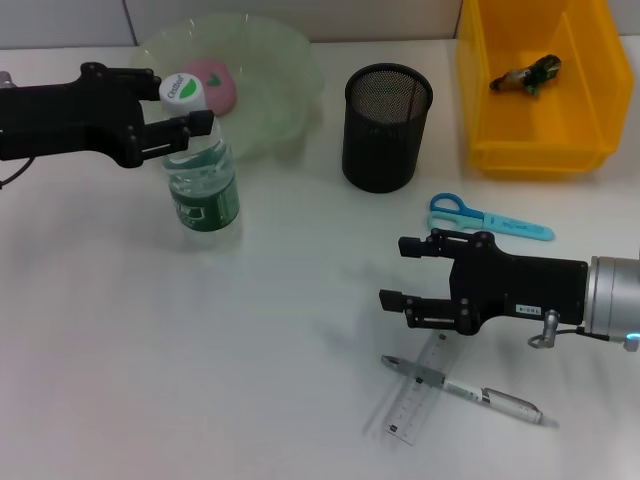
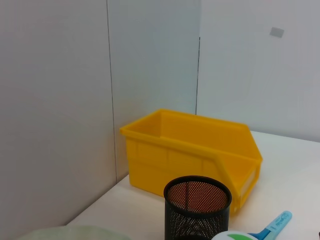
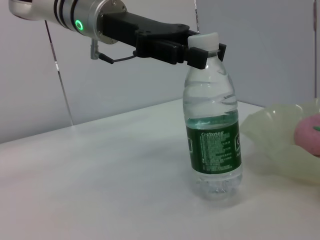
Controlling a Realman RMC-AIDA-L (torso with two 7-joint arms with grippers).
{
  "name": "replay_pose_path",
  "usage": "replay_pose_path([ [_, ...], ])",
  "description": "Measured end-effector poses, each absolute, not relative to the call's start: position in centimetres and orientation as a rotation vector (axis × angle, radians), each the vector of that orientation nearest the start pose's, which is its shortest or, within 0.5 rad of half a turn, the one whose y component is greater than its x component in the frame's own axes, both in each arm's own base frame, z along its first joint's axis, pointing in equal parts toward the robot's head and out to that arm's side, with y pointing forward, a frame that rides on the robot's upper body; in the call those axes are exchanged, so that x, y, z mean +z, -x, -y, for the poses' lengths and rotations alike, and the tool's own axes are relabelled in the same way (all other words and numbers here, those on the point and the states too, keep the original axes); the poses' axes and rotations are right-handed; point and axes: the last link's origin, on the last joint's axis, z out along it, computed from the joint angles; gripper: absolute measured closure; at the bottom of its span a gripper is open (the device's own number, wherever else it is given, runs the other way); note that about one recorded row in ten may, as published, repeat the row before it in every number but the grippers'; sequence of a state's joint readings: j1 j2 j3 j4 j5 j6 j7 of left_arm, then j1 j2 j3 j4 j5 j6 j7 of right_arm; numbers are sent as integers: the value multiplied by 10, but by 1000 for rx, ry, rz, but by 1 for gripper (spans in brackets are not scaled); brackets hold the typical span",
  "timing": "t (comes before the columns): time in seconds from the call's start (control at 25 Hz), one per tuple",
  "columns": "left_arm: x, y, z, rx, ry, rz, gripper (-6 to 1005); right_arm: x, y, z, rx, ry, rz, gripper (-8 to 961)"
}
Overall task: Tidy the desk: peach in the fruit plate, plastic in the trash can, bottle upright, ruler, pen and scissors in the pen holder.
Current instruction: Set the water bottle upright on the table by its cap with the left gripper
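Note:
The clear water bottle (image 1: 200,185) (image 3: 212,135) stands upright on the desk in front of the fruit plate. My left gripper (image 1: 185,100) (image 3: 202,52) is shut on its neck just below the white cap. A pink peach (image 1: 215,82) lies in the pale green fruit plate (image 1: 280,80). The crumpled plastic (image 1: 525,75) rests inside the yellow trash can (image 1: 540,140). Blue scissors (image 1: 490,218) lie to the right of the black mesh pen holder (image 1: 387,125). Near the front edge, a clear ruler (image 1: 415,390) lies crossed under a silver pen (image 1: 470,392). My right gripper (image 1: 395,272) hovers open just above them, holding nothing.
In the left wrist view the trash can (image 2: 190,150) stands against the back wall with the pen holder (image 2: 197,205) in front of it and the scissors (image 2: 275,225) beside. The plate (image 3: 280,140) sits close behind the bottle.

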State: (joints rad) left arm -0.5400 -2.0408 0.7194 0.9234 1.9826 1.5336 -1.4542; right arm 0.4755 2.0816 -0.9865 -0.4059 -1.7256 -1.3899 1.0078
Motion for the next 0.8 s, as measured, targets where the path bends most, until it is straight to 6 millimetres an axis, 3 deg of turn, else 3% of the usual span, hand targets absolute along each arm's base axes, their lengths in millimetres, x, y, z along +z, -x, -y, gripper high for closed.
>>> replay_pose_path([
  [0.8, 72, 250, -369, -540, 2549, 416, 547, -60, -277, -299, 695, 2746, -432, 213],
])
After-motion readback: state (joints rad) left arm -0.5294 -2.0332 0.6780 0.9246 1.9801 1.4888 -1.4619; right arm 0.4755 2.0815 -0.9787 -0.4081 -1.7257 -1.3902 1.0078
